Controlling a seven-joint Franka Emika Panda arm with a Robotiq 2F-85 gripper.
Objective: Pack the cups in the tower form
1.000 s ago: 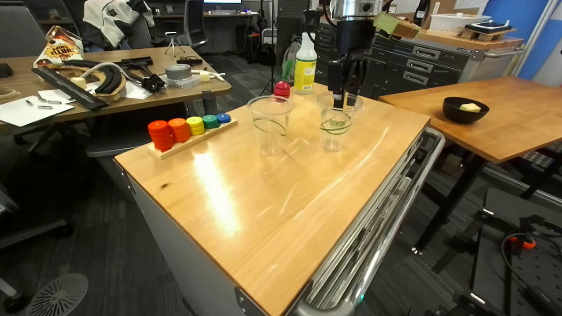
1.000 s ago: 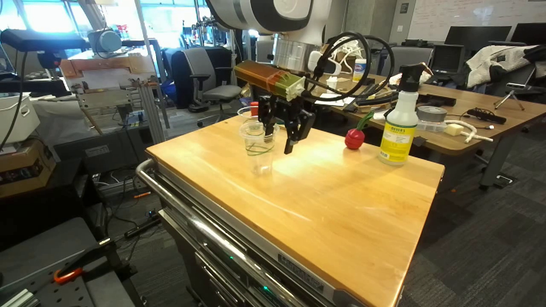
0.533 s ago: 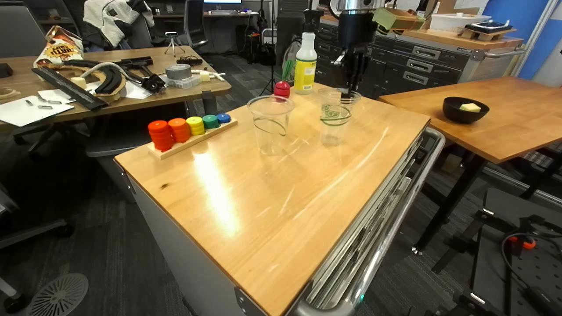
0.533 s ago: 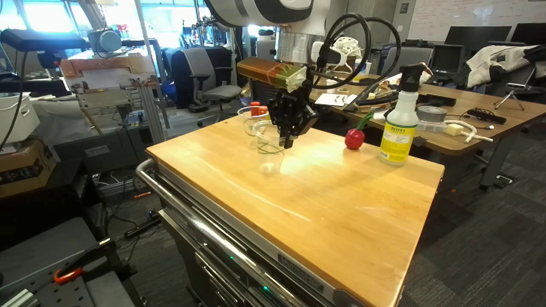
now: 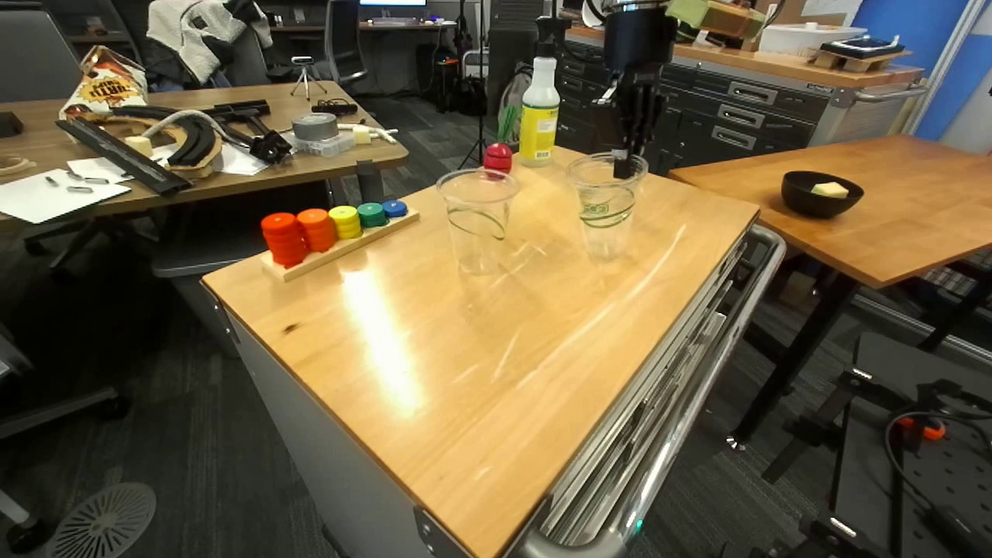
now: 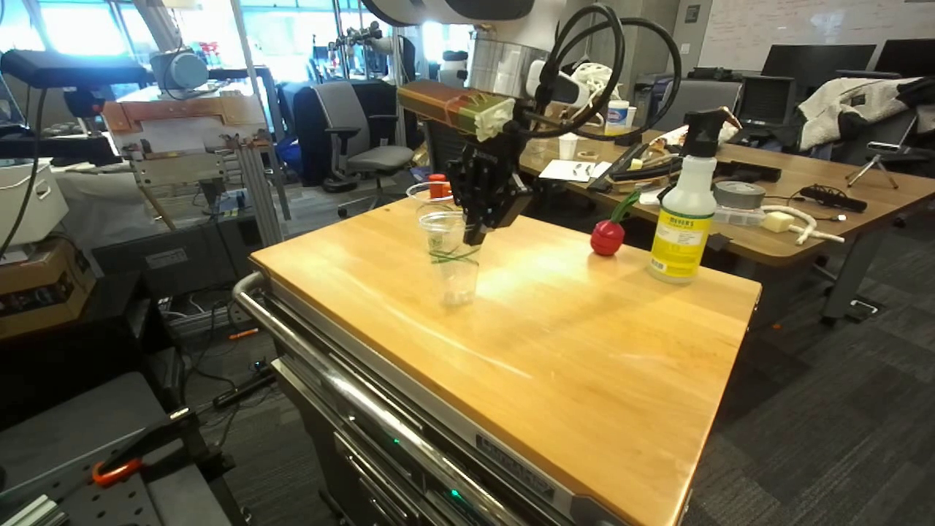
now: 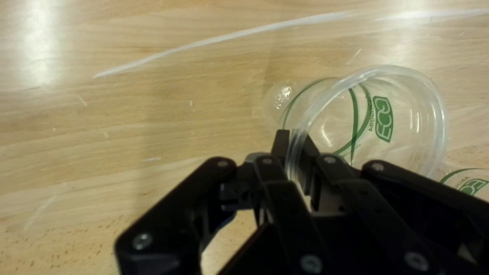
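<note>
A clear cup (image 5: 607,213) with a green band hangs or stands under my gripper (image 5: 623,164), slightly tilted. In the wrist view the gripper (image 7: 294,143) is shut on this cup's (image 7: 382,118) rim, one fingertip inside and one outside. An exterior view shows the same grip: the gripper (image 6: 475,235) is on the rim side of the cup (image 6: 454,259). Whether its base touches the wood I cannot tell. A second clear cup (image 5: 477,225) stands upright on the table, apart from the held one. Only part of that cup (image 7: 471,185) shows at the wrist view's lower right.
On the wooden cart top (image 5: 465,349) stand a rack of coloured discs (image 5: 333,232), a red radish-like toy (image 5: 497,159) and a yellow-labelled spray bottle (image 5: 539,116). A metal handle (image 5: 697,434) runs along one edge. A black bowl (image 5: 821,195) sits on a neighbouring table.
The jaws have come from open to shut on the cup's rim. The arm has risen a little, and the gripped cup has shifted and tilted with it. The second cup has stayed put.
</note>
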